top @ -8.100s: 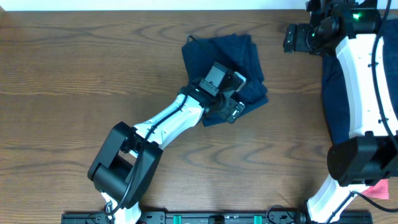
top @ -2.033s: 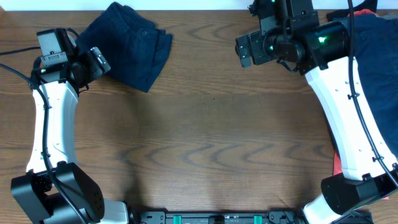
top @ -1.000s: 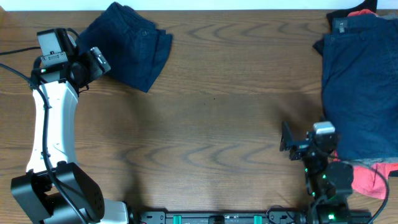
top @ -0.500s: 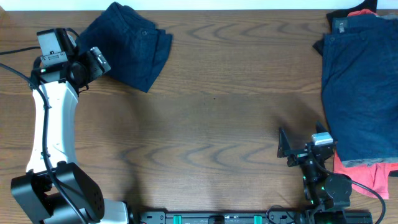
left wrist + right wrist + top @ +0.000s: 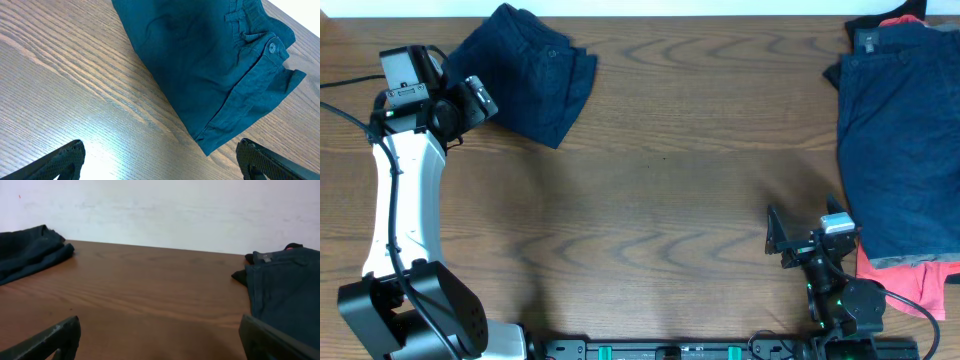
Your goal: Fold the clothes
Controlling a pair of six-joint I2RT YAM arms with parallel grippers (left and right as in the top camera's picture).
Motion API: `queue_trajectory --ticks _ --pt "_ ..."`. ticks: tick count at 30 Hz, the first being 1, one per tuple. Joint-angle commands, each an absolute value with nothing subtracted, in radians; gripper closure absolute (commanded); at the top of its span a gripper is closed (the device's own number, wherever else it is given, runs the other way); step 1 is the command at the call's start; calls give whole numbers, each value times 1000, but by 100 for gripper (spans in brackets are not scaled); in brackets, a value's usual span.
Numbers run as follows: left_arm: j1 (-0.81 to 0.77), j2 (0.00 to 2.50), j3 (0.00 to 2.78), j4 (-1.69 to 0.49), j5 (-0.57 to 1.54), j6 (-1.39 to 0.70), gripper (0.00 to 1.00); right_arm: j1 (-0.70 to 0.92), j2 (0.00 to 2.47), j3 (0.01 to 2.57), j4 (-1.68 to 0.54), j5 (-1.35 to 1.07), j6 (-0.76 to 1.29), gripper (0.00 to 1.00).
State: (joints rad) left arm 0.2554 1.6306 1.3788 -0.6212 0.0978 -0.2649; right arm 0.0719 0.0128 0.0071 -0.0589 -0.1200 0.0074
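A folded dark navy garment (image 5: 530,75) lies at the table's far left; the left wrist view shows its waistband and button (image 5: 210,65). My left gripper (image 5: 468,102) is open and empty, just left of it above bare wood. A spread navy garment (image 5: 900,140) lies at the right edge over a salmon-red piece (image 5: 910,278); it also shows in the right wrist view (image 5: 285,295). My right gripper (image 5: 788,240) is open and empty, raised above the table near the front edge, left of that pile.
A black garment edge (image 5: 865,25) peeks out at the far right corner. Bare wooden table (image 5: 670,200) spans the middle. A pale wall (image 5: 160,210) stands behind the table's far edge.
My right arm has pulled back from the far right to the front edge and settled there. The left arm and the folded garment have moved from mid-table to the far left; the right pile has not moved.
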Motion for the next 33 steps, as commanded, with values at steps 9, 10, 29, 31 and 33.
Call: queue_trajectory --ticks 9,10,29,31,33 --pt "263 1633 1384 -625 96 -259 2 53 7 6 -62 -131 22 1" --pt "263 1631 1384 -625 96 -259 2 53 7 6 -62 -131 22 1" --pt "146 1118 1038 -419 85 -91 2 53 7 6 -62 -131 22 1" --pt "133 992 932 -375 85 -65 2 53 7 6 -62 -131 22 1" --pt "131 875 832 -340 85 -64 2 53 7 6 -62 -131 22 1"
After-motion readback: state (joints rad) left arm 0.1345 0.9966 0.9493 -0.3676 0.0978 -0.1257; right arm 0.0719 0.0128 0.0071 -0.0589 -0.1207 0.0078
